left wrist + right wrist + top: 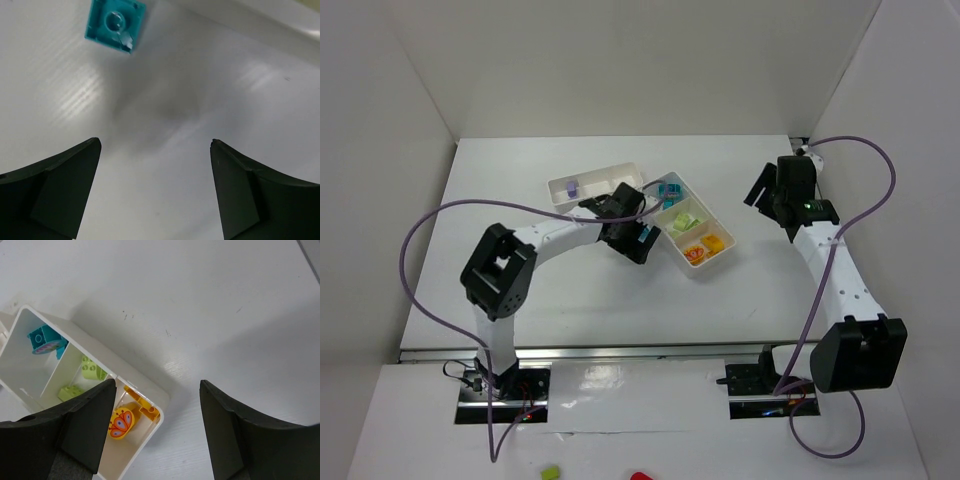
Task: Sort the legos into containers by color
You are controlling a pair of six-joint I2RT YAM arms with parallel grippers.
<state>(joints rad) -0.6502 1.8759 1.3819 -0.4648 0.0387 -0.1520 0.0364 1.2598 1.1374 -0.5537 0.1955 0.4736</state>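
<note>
- Legos [682, 220] mostly lie in a tray [145, 387] nearer the table's far edge, with teal, lime and orange-yellow in separate compartments.
- One teal brick [116, 24] lies on a white surface beyond your left fingers [55, 195], which are spread wide and empty.
- Your right fingers [250, 440] stand apart, holding nothing.
- Expect light, rigid, slick plastic, so pinch two flat opposite sides, not the studs.
</note>
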